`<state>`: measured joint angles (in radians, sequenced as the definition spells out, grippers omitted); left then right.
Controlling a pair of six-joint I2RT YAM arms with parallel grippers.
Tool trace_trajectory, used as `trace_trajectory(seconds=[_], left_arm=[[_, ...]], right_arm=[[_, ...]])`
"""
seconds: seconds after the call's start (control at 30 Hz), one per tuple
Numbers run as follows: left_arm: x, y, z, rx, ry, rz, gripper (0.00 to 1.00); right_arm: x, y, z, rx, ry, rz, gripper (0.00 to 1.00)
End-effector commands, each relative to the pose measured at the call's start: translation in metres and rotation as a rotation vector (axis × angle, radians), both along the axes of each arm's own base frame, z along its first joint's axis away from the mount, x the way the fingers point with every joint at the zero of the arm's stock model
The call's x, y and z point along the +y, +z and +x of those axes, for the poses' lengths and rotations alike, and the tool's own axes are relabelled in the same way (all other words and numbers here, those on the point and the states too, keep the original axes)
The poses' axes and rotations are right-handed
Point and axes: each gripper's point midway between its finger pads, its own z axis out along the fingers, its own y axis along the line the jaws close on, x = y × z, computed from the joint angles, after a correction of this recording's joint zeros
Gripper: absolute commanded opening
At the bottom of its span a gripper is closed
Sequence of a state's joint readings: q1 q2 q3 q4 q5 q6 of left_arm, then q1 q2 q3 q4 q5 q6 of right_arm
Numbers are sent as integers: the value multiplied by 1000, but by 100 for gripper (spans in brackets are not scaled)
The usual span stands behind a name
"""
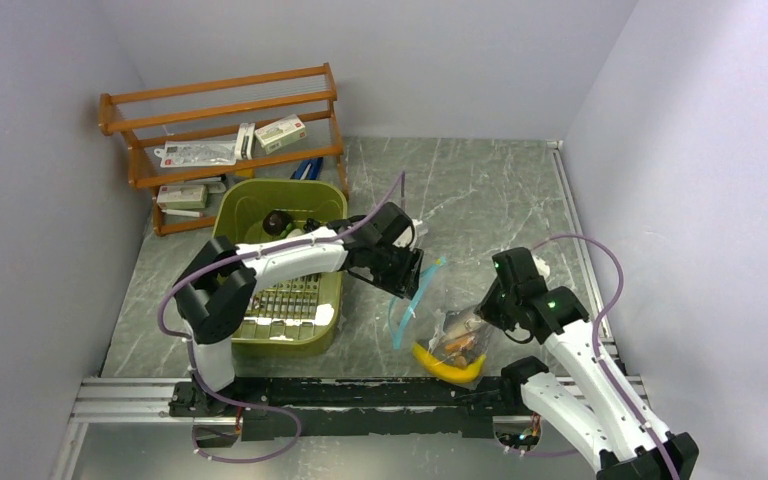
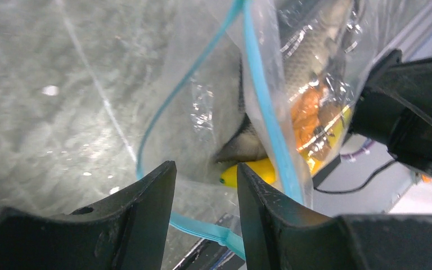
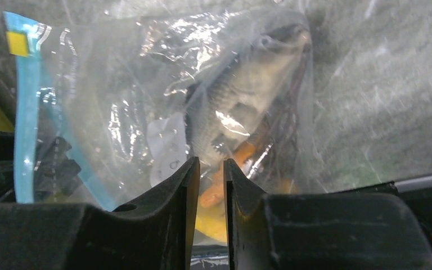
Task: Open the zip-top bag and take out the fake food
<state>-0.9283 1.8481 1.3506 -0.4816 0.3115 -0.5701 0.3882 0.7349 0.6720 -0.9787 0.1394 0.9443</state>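
Pale lilac walls are seen on three sides of a grey, veined table (image 1: 480, 190). At the left gripper (image 2: 206, 166) the jaws are held apart with a moderate gap. Clear film of the zip-top bag (image 3: 107, 73) is seen in that gap, but no clamped grip on it can be made out. The right gripper (image 3: 211, 162) is closed to a narrow slit, and it is held over the bag, with no film seen pinched in it. The bag is found between the two grippers, right of the middle of the table and close to its near edge. Its light blue zip strip (image 2: 264, 101) is parted into a loop on the left gripper's side. Inside, one grey fish (image 3: 242, 90), some orange bits (image 2: 306, 109) and one white piece (image 3: 166, 140) are counted. One yellow banana (image 1: 447, 366) is seen at the bag's near side; whether it is in or out cannot be told. One olive-green bin (image 1: 228, 215) is placed just left of the bag, and its right side is crossed by the left arm. One dark round piece (image 1: 277, 220) is seen in the bin. One wooden rack (image 1: 222, 96) is set in the far left corner of the table. Two small boxes and one flat clear packet (image 1: 196, 153) are carried on its shelves.
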Motion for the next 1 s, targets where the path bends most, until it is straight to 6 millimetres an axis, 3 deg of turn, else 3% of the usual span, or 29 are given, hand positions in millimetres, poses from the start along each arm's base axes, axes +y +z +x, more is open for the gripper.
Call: trace_trajectory(seconds=[0.0,0.1,0.23,0.4,0.5,0.63,0.77,0.87,0.97], left_arm=[[-24,16,-25,44,-89,-157,56],[-25,13,-35,83,-104,-192,56],[-26,11,-50,113,-120,-225,57],[-34,8,-69,162,-146,-268,58],[-41,10,-80,157,-183,-281,59],[-43,-1,-86,177,-182,-238,58],[-32,-6,-72,105,-78,-148,58],[-17,-2,-56,20,18,-96,59],[-5,4,-44,-28,97,-83,59]], right_arm=[[-12,-5,-20,83,-75,-31,23],[-15,-16,-29,148,-84,-51,24],[3,-32,-35,224,-37,19,24],[21,-74,-40,281,42,84,23],[36,-88,-35,280,110,146,22],[63,-80,-6,182,209,239,22],[71,-43,30,39,269,215,23],[60,-16,44,-64,253,158,25],[45,-8,41,-97,212,103,26]])
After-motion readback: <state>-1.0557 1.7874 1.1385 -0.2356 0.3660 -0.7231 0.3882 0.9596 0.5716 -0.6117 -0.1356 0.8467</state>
